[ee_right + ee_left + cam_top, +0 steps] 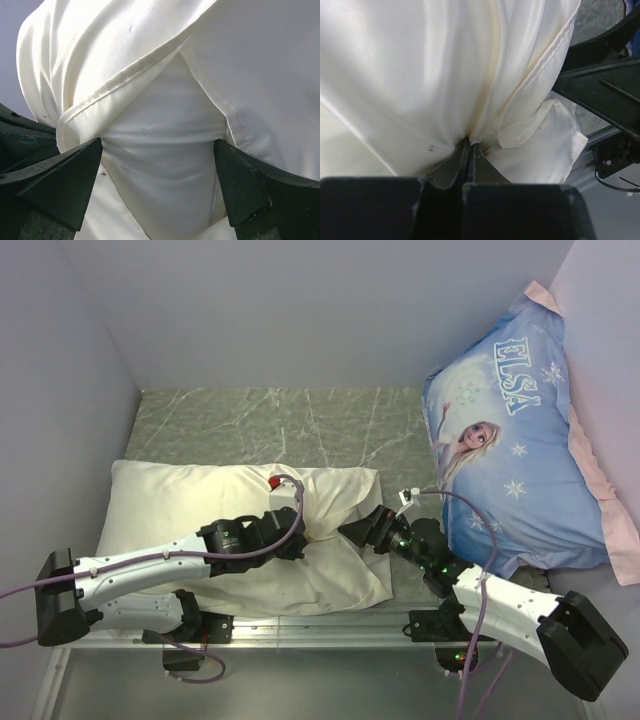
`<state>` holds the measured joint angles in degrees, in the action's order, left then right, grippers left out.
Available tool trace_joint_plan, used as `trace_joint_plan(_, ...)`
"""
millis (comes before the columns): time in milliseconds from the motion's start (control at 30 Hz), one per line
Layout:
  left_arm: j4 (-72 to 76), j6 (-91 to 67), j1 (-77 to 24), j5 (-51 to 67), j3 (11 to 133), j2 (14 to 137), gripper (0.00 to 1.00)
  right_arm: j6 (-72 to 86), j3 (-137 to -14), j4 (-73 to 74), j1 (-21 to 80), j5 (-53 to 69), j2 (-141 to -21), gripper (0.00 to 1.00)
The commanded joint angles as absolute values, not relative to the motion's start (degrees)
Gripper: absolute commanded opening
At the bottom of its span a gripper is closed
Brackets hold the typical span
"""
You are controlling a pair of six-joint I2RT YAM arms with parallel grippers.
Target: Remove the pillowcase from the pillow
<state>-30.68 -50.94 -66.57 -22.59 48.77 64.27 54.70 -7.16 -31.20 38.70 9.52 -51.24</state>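
Right of the pillowcase (180, 505), spread right tool (352, 531), then blue ELSA pillow (520, 450)

The left claw (470, 144) pinches the pillowcase (340, 580) tight; beside that pinch, the right claw (159, 150) gapes wide.

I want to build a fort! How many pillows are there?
2. The white pillow lies inside the cream pillowcase on the table; the blue Elsa pillow stands propped at the far right.
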Motion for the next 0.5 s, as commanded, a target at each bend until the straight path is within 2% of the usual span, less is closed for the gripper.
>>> trace_joint_plan(0,-37.53,-51.15,-67.67,-20.48,48.43,65.12,0.0,55.37,-7.91,-33.74,37.88,6.42,-51.41,1.0)
trace_joint_plan(333,-37.7,-50.71,-68.2,-21.36,49.22,65.48,0.0,53.97,-10.71,-34.98,37.79,9.05,-60.81,0.99)
trace_joint_plan(433,-38.05,-49.75,-68.2,-22.14,50.35,65.65,0.0,53.53,-14.3,-35.68,37.79,10.72,-63.1,0.9)
trace_joint_plan(467,-38.23,-49.49,-68.2,-22.67,50.88,65.74,0.0,53.35,-15.81,-34.99,37.79,11.59,-62.58,0.71)
